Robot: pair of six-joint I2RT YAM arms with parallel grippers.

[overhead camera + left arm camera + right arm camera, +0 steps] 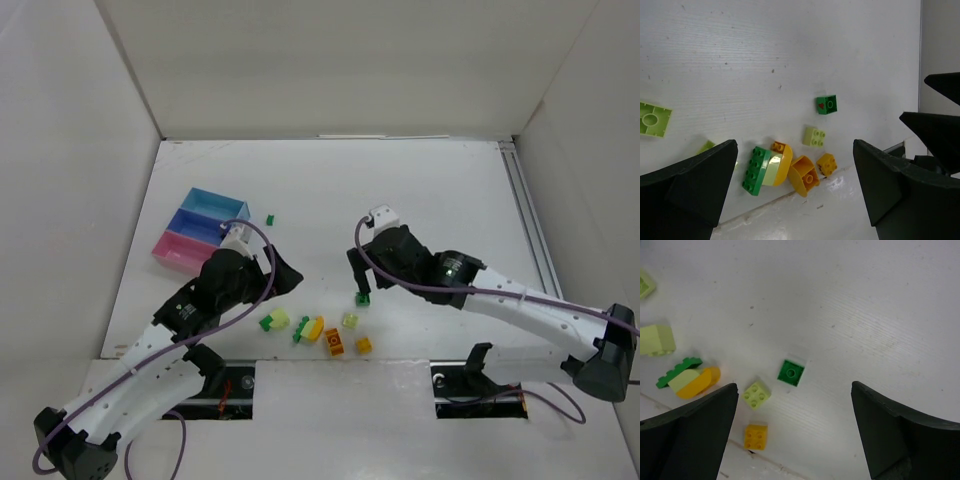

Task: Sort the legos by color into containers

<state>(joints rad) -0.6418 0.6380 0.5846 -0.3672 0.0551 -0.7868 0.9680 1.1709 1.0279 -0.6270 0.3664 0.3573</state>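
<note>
— Why is everything crowded at the near side of the table [420,190]?

— That's where the legos [310,328] lie, just ahead of the arm bases. So the left arm [190,310] and the right arm [520,305] both fold low over that patch, one from each side.

— And the containers [215,205]?

— Three joined trays, light blue, darker blue and pink, sitting on the left, just beyond the left arm's wrist. From above I see no brick in them, though the arm hides a corner. I'd say the sorting has barely begun.

— Is the left gripper [795,147] holding anything?

— No. Its jaws are spread wide with nothing between them. It looks down on a stuck-together clump [767,170] of dark green, pale and yellow pieces, with orange ones beside it.

— And the right gripper [794,386]?

— Also spread wide and empty. It hangs right over a lone dark green brick [791,372], a finger out to each side and neither touching it. To me that's just passing over it. That brick lies clear enough for the fingers to come down without knocking the pale yellow-green brick [757,392] near it.

— Any strays?

— One small green brick [270,218], off by itself near the light blue tray.
</note>
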